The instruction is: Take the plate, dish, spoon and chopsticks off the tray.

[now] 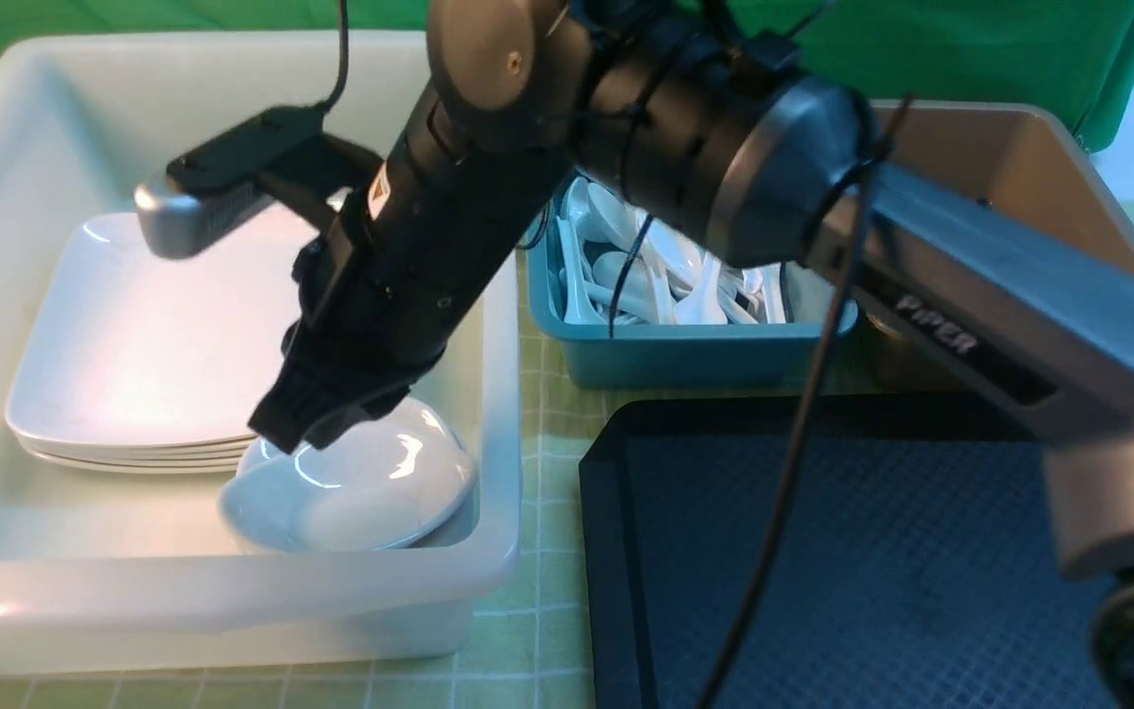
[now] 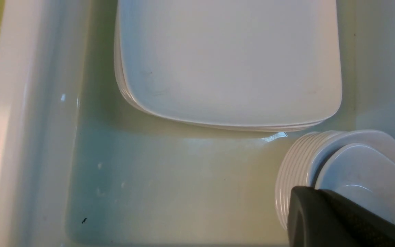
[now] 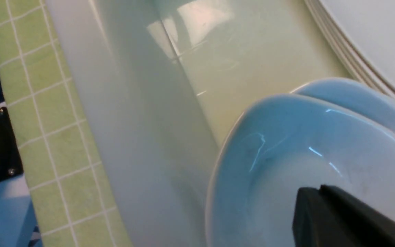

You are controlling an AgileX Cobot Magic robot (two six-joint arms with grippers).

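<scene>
A large white tub (image 1: 488,551) is set on the worktop (image 1: 547,630) as the drop-off place, and the right end effector (image 1: 316,418) is reached down into its near corner. Beside that end effector, across a strip of green cloth, the black tray (image 1: 823,551) lies bare where it is visible, so the clearing is judged nearly done. Behind the end effector a stack of plates (image 1: 134,335) is kept flat, with the plate presumably among them. Directly under the closed fingers a small dish (image 1: 350,487) rests loose, tilted over a pile of like dishes (image 2: 295,171), apparently so that it nests. Farther off, spoons are gathered in a teal bin (image 1: 685,345). The left end effector (image 2: 341,219) is closed, gripping nothing visible. The chopsticks are not seen.
</scene>
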